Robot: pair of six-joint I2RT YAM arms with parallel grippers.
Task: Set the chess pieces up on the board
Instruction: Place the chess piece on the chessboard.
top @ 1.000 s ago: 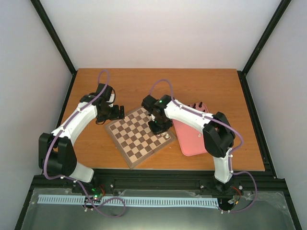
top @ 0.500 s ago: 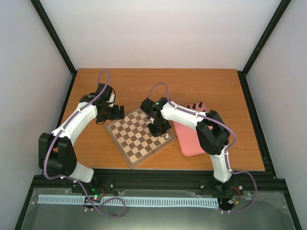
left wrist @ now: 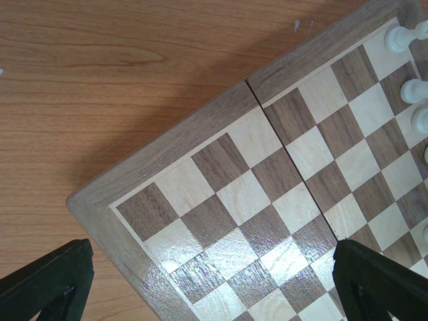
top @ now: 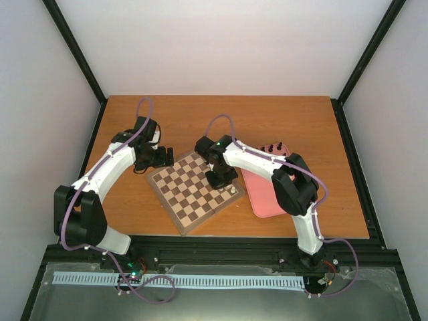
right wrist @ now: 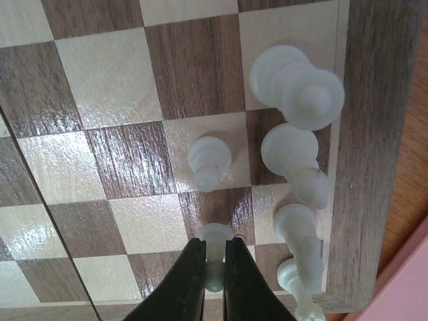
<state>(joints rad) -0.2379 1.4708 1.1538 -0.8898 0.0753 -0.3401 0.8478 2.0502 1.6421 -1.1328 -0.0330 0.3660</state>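
Note:
The chessboard (top: 195, 190) lies turned at an angle in the table's middle. My right gripper (right wrist: 214, 257) is shut on a white pawn (right wrist: 215, 235), whose base rests on a dark square near the board's right edge; in the top view the gripper (top: 218, 182) hangs over that side. Another white pawn (right wrist: 208, 162) stands one square away, and several white pieces (right wrist: 294, 87) line the edge row. My left gripper (top: 167, 156) is open and empty at the board's far-left corner (left wrist: 100, 200); its fingertips (left wrist: 47, 281) straddle bare squares. White pieces (left wrist: 399, 39) show at the far edge.
A pink tray (top: 267, 194) lies to the right of the board with a few dark pieces (top: 273, 147) at its far end. Black frame posts and white walls enclose the wooden table (top: 267, 120).
My right gripper has shifted slightly left over the board's right side. The left arm has not moved.

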